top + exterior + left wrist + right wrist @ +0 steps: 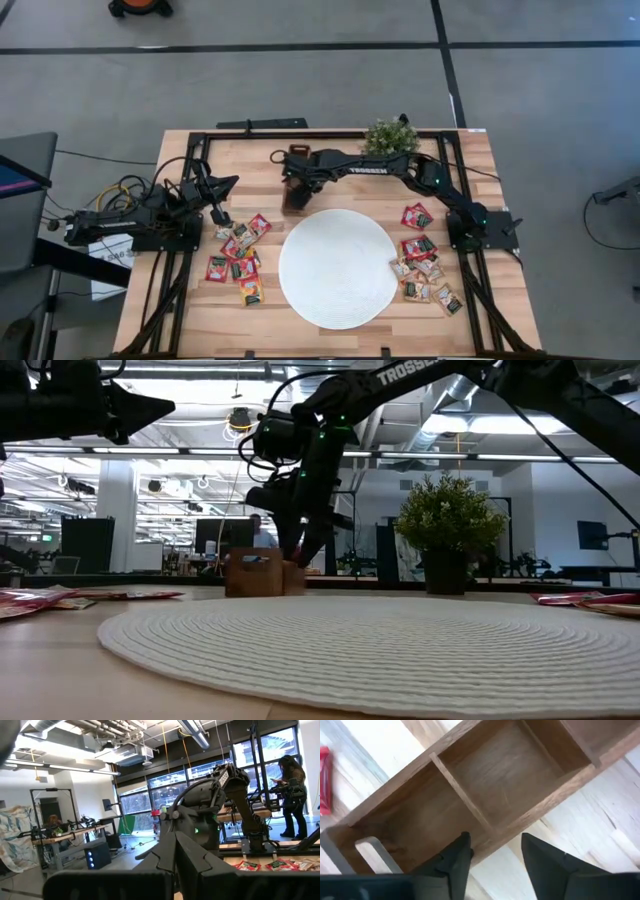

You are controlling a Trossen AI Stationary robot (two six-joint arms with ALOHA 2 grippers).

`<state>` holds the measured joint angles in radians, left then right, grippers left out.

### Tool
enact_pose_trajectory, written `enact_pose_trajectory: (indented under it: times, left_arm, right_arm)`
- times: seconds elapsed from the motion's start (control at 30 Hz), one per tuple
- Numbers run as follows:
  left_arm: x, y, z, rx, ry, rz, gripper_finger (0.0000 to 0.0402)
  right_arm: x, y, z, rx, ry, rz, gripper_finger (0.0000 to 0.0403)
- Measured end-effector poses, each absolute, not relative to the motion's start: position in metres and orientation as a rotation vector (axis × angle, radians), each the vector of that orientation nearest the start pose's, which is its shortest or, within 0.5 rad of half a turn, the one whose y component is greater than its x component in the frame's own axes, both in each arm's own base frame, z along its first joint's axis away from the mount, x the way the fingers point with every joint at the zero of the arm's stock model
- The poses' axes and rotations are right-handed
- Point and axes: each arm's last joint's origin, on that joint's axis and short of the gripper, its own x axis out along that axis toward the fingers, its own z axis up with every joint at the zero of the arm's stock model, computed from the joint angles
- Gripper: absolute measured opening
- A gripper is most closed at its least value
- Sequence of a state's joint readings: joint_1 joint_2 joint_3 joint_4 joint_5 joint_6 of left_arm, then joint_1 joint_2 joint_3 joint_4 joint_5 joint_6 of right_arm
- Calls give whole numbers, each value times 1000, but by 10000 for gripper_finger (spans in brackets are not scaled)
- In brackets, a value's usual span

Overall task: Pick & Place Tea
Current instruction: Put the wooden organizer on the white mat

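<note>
Tea sachets lie flat on the table in two loose piles, one [238,258] left of the white disc [337,268] and one [425,270] right of it. A narrow wooden box [500,775] stands behind the disc, and the compartments I can see hold nothing. My right gripper [492,842] hangs open just over the box, pointing steeply down. One finger [457,857] is over a compartment and the other [545,862] is outside the long wall [530,815]. That wall is between them. My left gripper [228,184] is shut and waits at the table's left.
A small potted plant [390,136] stands at the far edge, right of the box. A dark metal frame [250,133] runs around the tabletop. One red sachet [324,780] lies on the wood beside the box. A person stands in the room beyond the table [292,795].
</note>
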<state>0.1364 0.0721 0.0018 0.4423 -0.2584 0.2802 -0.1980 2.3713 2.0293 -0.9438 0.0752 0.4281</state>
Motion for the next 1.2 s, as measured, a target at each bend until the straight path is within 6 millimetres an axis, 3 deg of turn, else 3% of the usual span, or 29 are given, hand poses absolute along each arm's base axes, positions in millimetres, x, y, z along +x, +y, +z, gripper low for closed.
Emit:
enact_pose_trajectory:
  times: [0.27,0.4,0.5,0.6,0.7,0.97,1.1,1.2]
  left_arm:
    - [93,20,200,250,-317,440,0]
    - [93,20,200,250,-317,440,0]
    - [93,20,200,250,-317,440,0]
    - [93,20,200,250,-317,440,0]
    - [93,20,200,250,-317,440,0]
    - [93,20,200,250,-317,440,0]
    - [93,20,200,250,-317,440,0]
    - [93,20,200,244,-318,440,0]
  right_arm:
    - [476,-96,170,422,1237,-495,122]
    - [477,-95,168,424,1241,-464,157]
    - [477,-93,155,428,1272,-466,191]
    - [478,-93,162,432,1247,-471,201]
    - [478,-94,162,408,1237,-504,173]
    - [479,-96,162,351,1232,-514,22]
    - [477,-95,171,309,1222,-524,28]
    - [473,-93,194,253,1174,-540,39]
